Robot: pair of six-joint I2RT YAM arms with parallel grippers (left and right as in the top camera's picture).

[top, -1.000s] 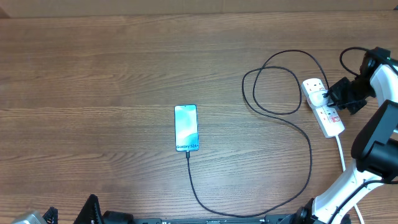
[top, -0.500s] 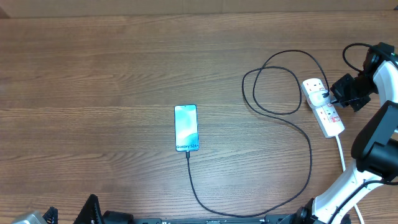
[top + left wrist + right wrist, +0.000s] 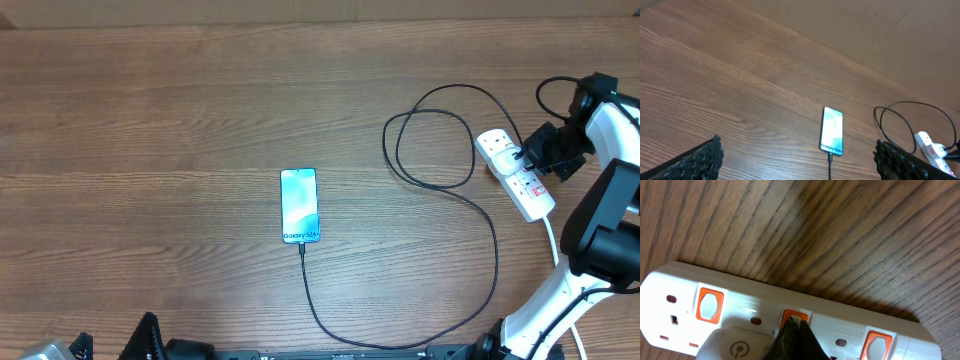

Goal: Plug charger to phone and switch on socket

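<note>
Brown wood-grain worktop (image 3: 150,120) carries a slim smartphone with a light blue-teal screen (image 3: 299,205) near its middle. A thin black charger cable (image 3: 303,275) meets its near end and loops away to a white power strip with red switches (image 3: 515,172) at the right. Right fingers (image 3: 794,332), pressed together, touch the strip's middle switch. Left fingers (image 3: 702,159) hang spread wide, empty, well apart from the smartphone.

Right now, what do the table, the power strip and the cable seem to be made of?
The table looks like matt wood or wood-look laminate: long brown grain lines. The power strip looks like white moulded plastic, slightly glossy: soft highlights, rounded edges. The cable is thin, black, probably rubber or plastic sheathed: it lies in loose loops.
</note>
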